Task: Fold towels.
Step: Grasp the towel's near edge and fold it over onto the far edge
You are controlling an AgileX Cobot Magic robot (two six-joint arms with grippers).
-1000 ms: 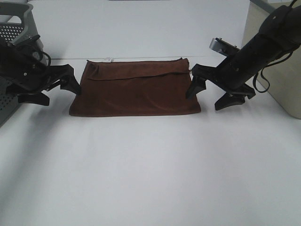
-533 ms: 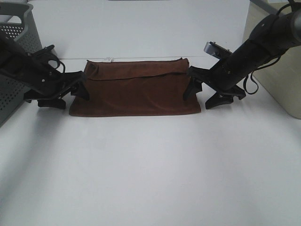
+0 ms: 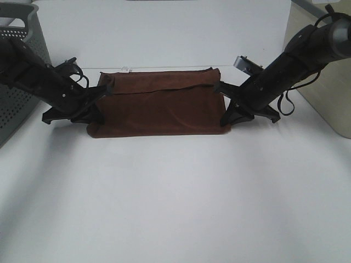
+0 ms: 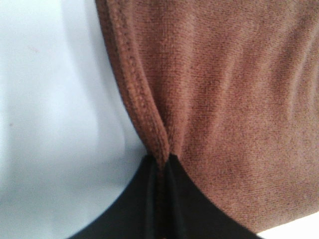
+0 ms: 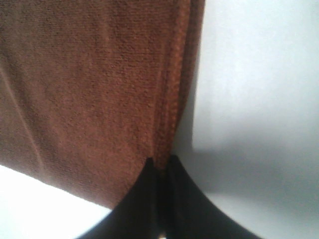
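Note:
The towel (image 3: 159,104), a dark reddish-brown cloth, lies folded flat on the white table (image 3: 175,192), with a small white tag (image 3: 126,69) at its far left edge. My left gripper (image 3: 94,111) is at the towel's left short edge. In the left wrist view the left gripper (image 4: 159,167) is shut on the stitched hem of the towel (image 4: 234,99). My right gripper (image 3: 227,112) is at the right short edge. The right wrist view shows the right gripper (image 5: 162,168) pinching the hem of the towel (image 5: 89,84).
A grey perforated basket (image 3: 19,33) stands at the back left, behind the left arm. A beige bin (image 3: 323,98) stands at the right edge, close to the right arm. Bare white table lies in front of the towel.
Both grippers moved inward from beside the towel onto its short edges and went from open to shut on the hems. The towel's near left corner shifted slightly inward.

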